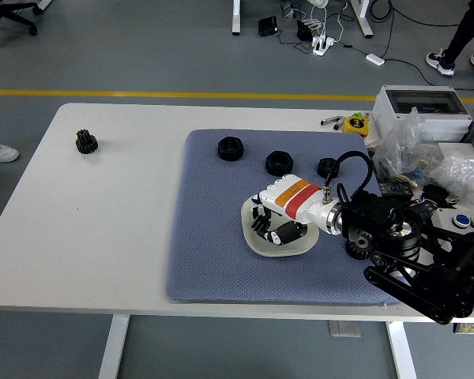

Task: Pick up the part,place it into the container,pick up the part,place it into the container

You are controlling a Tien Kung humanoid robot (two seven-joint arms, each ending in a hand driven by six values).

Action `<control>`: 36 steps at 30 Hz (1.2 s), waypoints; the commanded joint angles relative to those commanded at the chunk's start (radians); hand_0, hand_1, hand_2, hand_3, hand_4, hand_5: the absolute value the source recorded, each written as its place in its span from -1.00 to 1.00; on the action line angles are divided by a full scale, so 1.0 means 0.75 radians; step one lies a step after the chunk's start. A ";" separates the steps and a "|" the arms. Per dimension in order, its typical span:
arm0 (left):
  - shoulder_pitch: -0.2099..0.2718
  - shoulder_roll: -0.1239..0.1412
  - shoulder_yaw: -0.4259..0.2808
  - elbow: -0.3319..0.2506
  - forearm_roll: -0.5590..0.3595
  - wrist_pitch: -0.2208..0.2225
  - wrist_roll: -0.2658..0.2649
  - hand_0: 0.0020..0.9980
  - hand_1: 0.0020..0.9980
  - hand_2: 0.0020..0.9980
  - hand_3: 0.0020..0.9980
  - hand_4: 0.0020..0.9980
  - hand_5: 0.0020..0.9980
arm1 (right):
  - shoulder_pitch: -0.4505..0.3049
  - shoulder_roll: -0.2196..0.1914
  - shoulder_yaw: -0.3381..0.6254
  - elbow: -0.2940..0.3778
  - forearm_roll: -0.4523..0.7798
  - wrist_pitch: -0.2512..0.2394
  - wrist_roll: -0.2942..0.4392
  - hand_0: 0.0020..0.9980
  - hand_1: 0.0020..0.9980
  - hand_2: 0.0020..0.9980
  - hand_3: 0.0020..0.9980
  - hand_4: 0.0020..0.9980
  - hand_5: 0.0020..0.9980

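Dish (253, 246), centre frame: mostly covered by robot hand (272, 225); any part inside cannot be told. Gear (352, 251), lower right: largely behind the arm. Bin (426, 103): cut by right edge.

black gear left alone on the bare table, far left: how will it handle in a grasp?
The gear looks rigid and probably dense for its size. Its toothed rim should give fingers grip, though teeth may snag. On the bare white table rather than the blue mat, it would probably slide if nudged.

Glossy, smooth cream plastic on the dish (253, 241); woven, matt blue-grey cloth on the mat (213, 237). Dull black, matt-looking nuts (231, 148). Smooth matt white for the tabletop (110, 221), shiny white shell on the right hand (275, 215).
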 joint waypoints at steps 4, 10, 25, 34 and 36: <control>0.000 0.001 -0.002 0.000 0.003 0.000 0.001 0.30 0.29 0.24 0.11 0.19 -0.02 | 0.017 0.047 -0.034 -0.072 0.011 -0.042 -0.019 -0.56 -0.26 -0.08 0.02 0.15 -0.41; -0.001 0.001 -0.004 -0.001 0.007 -0.002 0.003 0.30 0.29 0.24 0.11 0.19 -0.02 | 0.035 0.095 -0.085 -0.149 -0.003 -0.085 -0.060 -0.56 -0.25 -0.07 0.02 0.20 -0.44; 0.006 0.002 -0.015 -0.001 0.027 -0.005 0.009 0.30 0.29 0.24 0.11 0.19 -0.02 | 0.052 0.105 -0.105 -0.153 -0.129 -0.046 -0.091 -0.59 -0.21 -0.04 0.04 0.38 -0.51; 0.009 0.002 -0.020 -0.001 0.033 -0.005 0.011 0.30 0.29 0.24 0.11 0.19 -0.03 | 0.051 0.102 -0.093 -0.153 -0.194 -0.064 -0.092 -0.57 -0.20 0.09 0.71 0.99 -0.34; 0.009 0.003 -0.019 -0.001 0.033 -0.005 0.010 0.30 0.29 0.24 0.11 0.19 -0.03 | 0.052 0.099 -0.086 -0.153 -0.204 -0.063 -0.090 -0.57 -0.20 0.09 0.71 0.99 -0.34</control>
